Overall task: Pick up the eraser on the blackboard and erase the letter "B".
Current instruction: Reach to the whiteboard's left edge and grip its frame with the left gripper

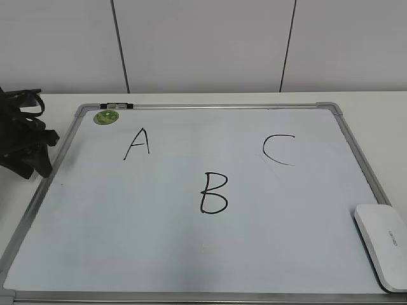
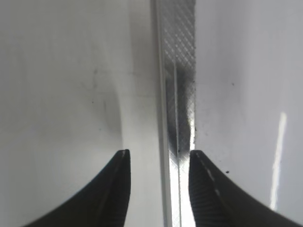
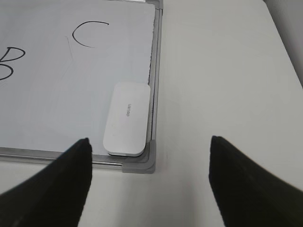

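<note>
White desk (image 1: 375,105): the eraser (image 3: 127,118), seemingly light, rigid and slick, suits a long-side pinch; right claw (image 3: 149,182) gapes wide, left claw (image 2: 158,187) parted.

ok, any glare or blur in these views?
Exterior view: even light, letter B sharp, eraser cut off by the frame edge. Left wrist view: soft focus, bright streak at right, shadow along the board frame. Right wrist view: fingers blurred, eraser fairly clear.

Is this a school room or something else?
Probably a classroom-like or office room set up for robot practice. A blackboard with the letters A, B and C lies flat on a white table, an eraser sits at its corner, and plain panelled walls stand behind.
</note>
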